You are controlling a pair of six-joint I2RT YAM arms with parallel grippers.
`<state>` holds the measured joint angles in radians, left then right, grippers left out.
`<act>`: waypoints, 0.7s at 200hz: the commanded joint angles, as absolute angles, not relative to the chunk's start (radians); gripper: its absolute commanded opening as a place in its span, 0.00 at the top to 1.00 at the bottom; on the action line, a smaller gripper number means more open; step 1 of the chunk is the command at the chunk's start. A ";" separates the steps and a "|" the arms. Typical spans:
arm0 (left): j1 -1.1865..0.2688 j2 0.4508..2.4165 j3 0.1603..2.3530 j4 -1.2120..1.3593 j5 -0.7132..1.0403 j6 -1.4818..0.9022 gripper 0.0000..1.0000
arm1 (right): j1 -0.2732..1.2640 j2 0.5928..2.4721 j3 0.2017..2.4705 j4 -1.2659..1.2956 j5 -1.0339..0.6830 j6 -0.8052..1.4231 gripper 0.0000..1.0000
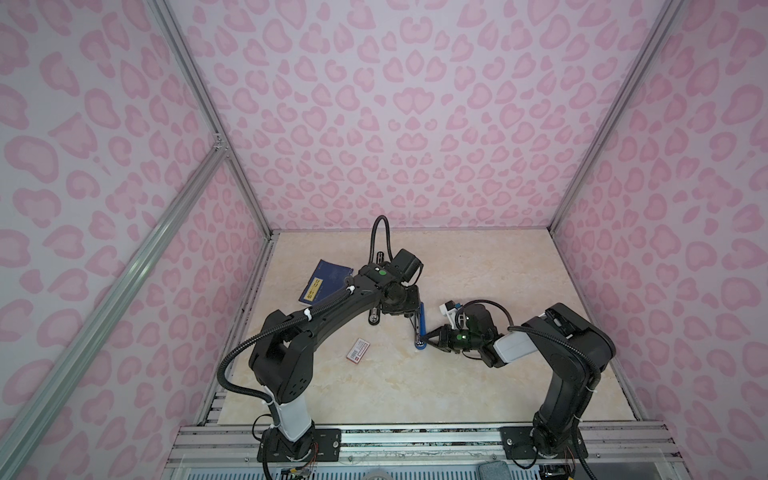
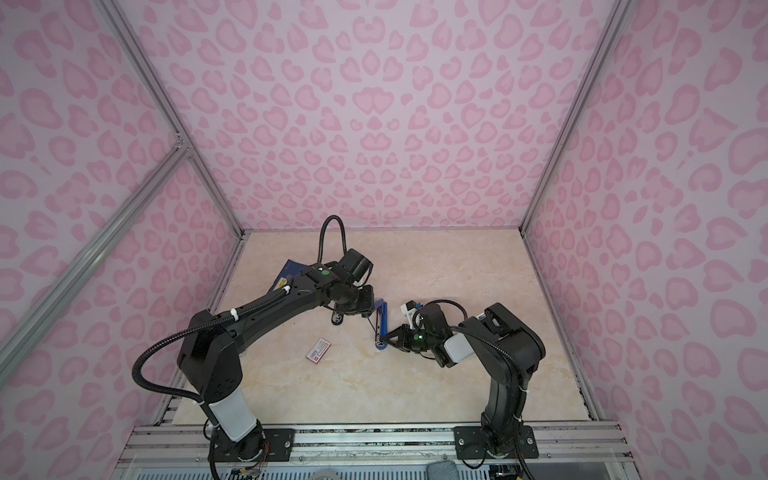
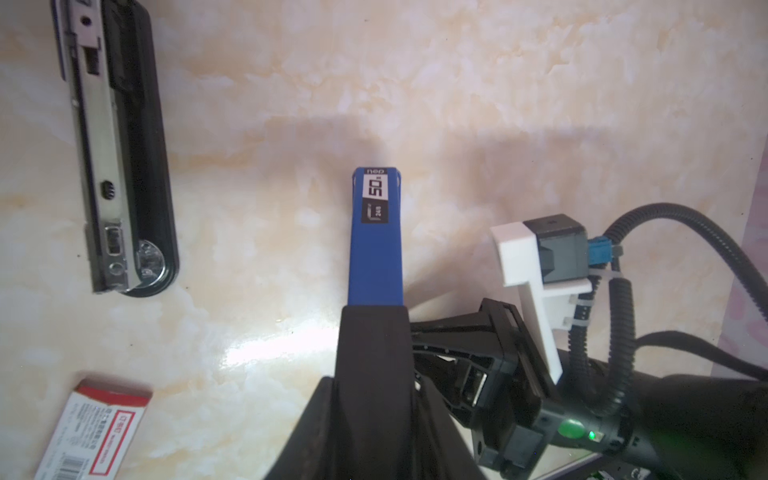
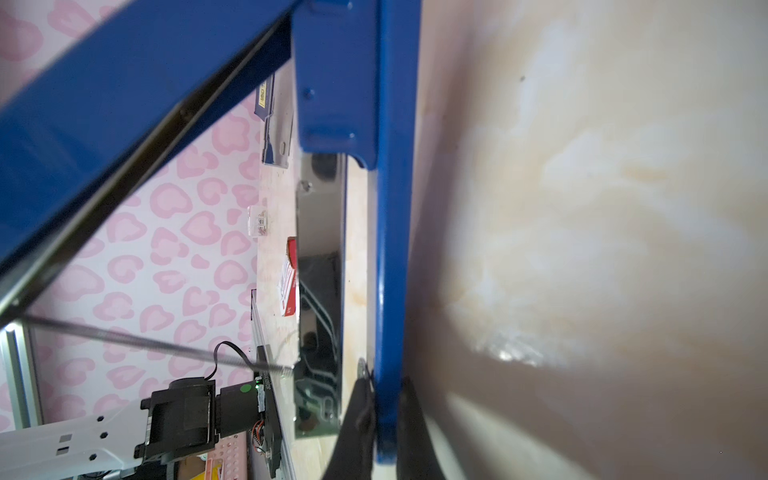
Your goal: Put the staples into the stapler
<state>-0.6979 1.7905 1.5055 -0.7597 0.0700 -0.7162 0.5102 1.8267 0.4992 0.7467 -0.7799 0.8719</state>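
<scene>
Right claw [image 4: 384, 401] on stapler [image 4: 392, 249] base end, left claw [image 3: 372, 332] on lid

In both top views the left arm [image 1: 332, 316] comes up from its base at the lower left of centre. It bends at a high elbow and stretches its forearm toward the middle of the frame. There the wrist turns downward, so the left pincer [image 3: 374, 318] points down. Its two black fingers lie on either side of the raised blue top of the stapler [image 3: 376, 249], gripping it.

The right arm [image 1: 573, 345] stands at the lower right, folds over at its top joint and extends leftward, low and nearly level. The right pincer [image 1: 427, 339] is clamped tight on the stapler's thin base edge, with a finger [image 4: 359, 415] on each side.
</scene>
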 commanded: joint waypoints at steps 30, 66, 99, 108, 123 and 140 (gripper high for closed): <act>-0.662 1.892 1.672 -0.771 -0.030 -0.630 0.96 | 0.521 1.827 0.471 0.525 -0.761 0.764 1.00; -0.641 1.976 1.778 -0.813 -0.044 -0.602 0.96 | 0.522 1.817 0.460 0.510 -0.761 0.746 1.00; -0.622 2.055 1.864 -0.838 -0.046 -0.579 0.96 | 0.522 1.810 0.459 0.490 -0.759 0.727 1.00; -0.620 2.083 1.896 -0.855 -0.047 -0.572 0.96 | 0.522 1.812 0.456 0.491 -0.759 0.726 1.00; -0.618 2.128 1.936 -0.872 -0.052 -0.565 0.96 | 0.522 1.815 0.453 0.495 -0.759 0.727 1.00; -0.615 2.159 1.960 -0.873 -0.055 -0.559 0.96 | 0.522 1.815 0.451 0.495 -0.757 0.727 1.00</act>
